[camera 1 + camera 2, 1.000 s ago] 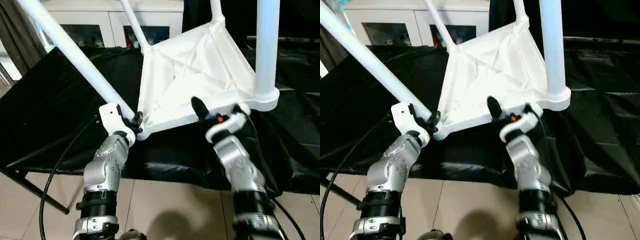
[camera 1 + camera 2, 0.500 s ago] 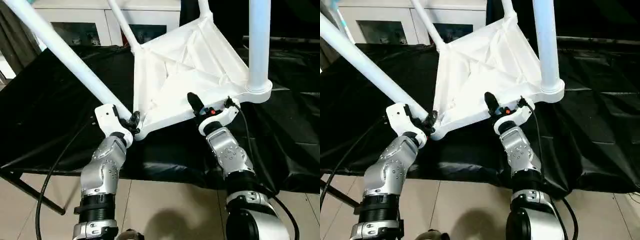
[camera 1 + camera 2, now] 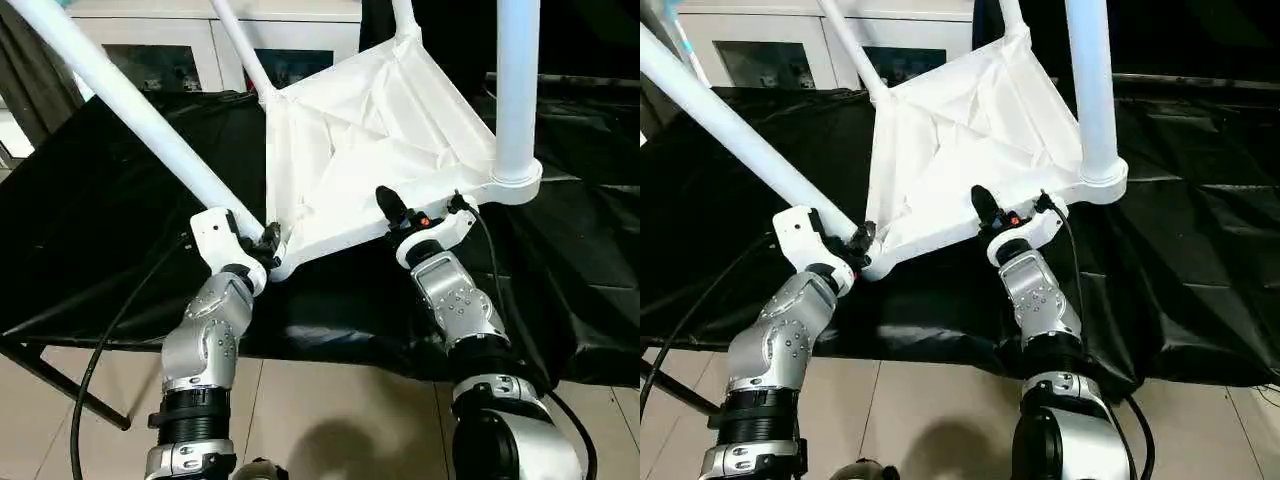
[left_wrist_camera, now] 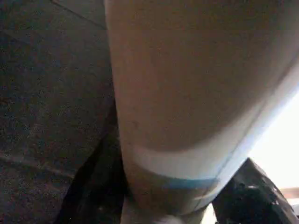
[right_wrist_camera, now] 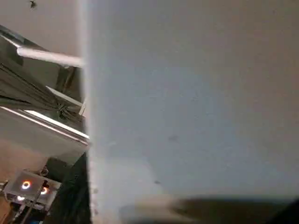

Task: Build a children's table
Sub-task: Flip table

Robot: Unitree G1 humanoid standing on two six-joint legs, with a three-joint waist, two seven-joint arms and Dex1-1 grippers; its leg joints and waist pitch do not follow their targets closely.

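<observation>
The white plastic rectangular tabletop [image 3: 375, 150] is turned upside down, its ribbed underside facing up, and is tilted, one corner toward the camera lower than the rest. Raised ribs cross the underside in diagonals. Four long white tapered tubular legs stand in its round corner sockets: one [image 3: 130, 105] slants up and away from the nearest low corner, one [image 3: 517, 85] rises upright from the near corner socket beside it, and two thinner-looking ones [image 3: 238, 45] rise at the far corners.

— Any words, labels or numbers to read on anything here?
— None — the white plastic parts, the black cloth and the cabinet show no print I can read.
</observation>
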